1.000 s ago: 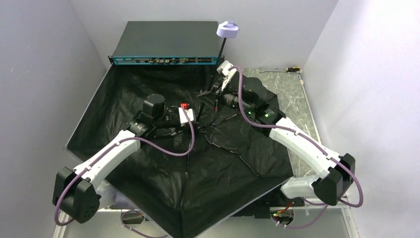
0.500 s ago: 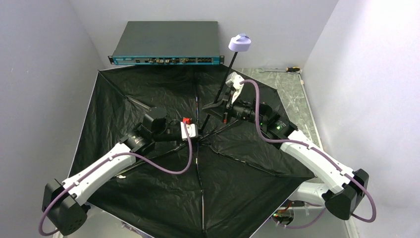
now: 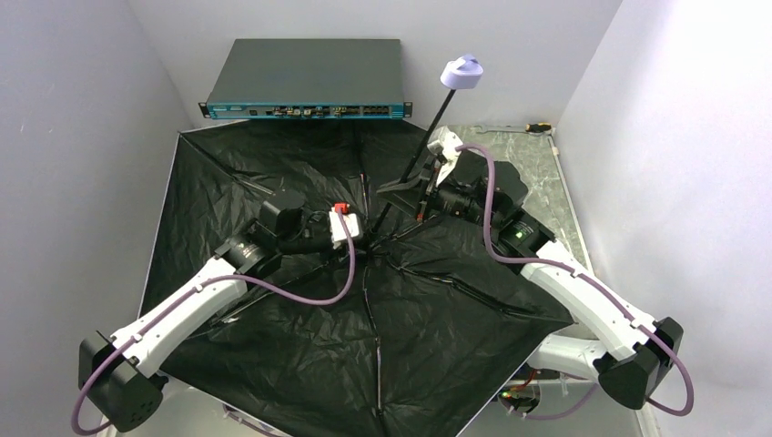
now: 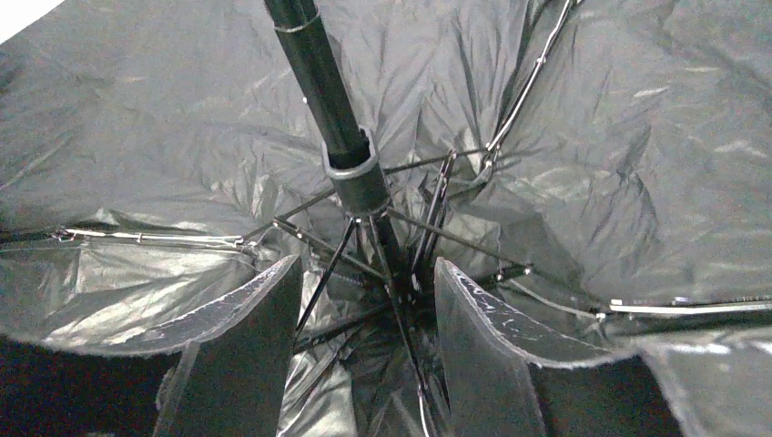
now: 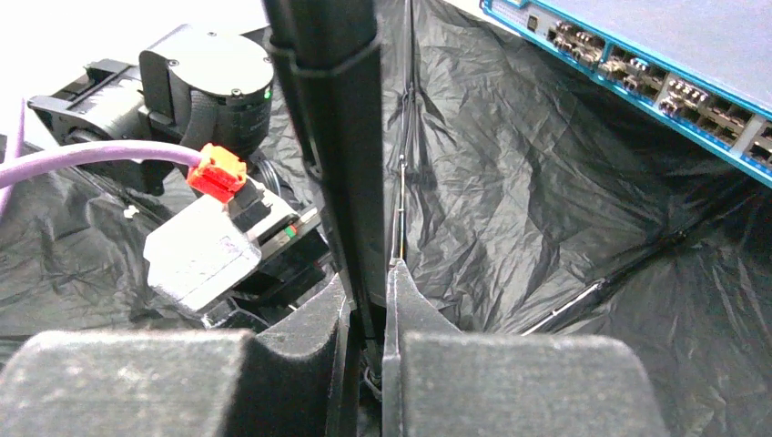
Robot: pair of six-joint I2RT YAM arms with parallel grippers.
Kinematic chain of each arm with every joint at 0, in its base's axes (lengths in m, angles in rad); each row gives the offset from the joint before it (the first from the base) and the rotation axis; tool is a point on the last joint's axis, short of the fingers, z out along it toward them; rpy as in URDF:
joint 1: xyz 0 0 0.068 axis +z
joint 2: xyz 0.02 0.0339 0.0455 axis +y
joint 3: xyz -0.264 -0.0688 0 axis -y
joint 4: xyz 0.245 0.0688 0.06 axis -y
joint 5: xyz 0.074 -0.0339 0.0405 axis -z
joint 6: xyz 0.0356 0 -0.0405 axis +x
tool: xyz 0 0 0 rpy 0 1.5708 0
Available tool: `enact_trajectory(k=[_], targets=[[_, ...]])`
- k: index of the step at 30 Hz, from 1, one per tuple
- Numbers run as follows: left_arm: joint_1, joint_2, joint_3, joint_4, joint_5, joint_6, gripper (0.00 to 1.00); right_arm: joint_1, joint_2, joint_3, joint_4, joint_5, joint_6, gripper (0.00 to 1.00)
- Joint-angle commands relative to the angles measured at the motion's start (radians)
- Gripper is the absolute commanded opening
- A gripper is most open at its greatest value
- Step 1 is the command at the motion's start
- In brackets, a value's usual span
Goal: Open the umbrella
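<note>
From above, the umbrella [image 3: 273, 182] is lying spread with its black lining up, covering most of the surface [image 3: 542, 173]. Its shaft [image 3: 440, 114] is slanting up from the hub toward the far right and ending in the knob [image 3: 462, 73]. The right claw [image 3: 426, 177] is clamping that shaft about midway. The left claw [image 3: 353, 232] is sitting low beside the hub, the nearer of the two to it.

In the left wrist view, the left claw [image 4: 364, 337] is standing open and holding nothing. The runner [image 4: 357, 173] is sitting straight ahead of it, and the shaft's long axis is running away from the fingers.

In the right wrist view, the right claw [image 5: 364, 319] is squeezing the shaft between closed fingers.
</note>
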Motion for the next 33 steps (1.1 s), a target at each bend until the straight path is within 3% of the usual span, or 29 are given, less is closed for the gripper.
enact_trajectory(k=[1,10,16,22,28,33], targets=[[-0.017,-0.021,0.037,0.09,-0.031,-0.034,0.59,0.006,-0.032,0.006,0.156,-0.026,0.044,0.0],[-0.09,-0.019,0.102,0.163,-0.078,-0.09,0.54,0.011,-0.034,-0.022,0.135,-0.028,0.026,0.0],[-0.105,0.062,0.184,0.142,-0.116,-0.152,0.44,0.015,-0.033,-0.023,0.143,-0.027,0.028,0.0],[-0.108,0.085,0.13,0.201,-0.057,-0.16,0.36,0.015,-0.026,-0.022,0.154,-0.024,0.032,0.0],[-0.11,0.144,0.118,0.177,-0.093,-0.147,0.3,0.018,-0.026,-0.012,0.162,-0.019,0.047,0.0],[-0.105,0.127,-0.002,0.146,-0.104,-0.082,0.25,0.018,-0.032,0.029,0.145,0.014,0.041,0.0]])
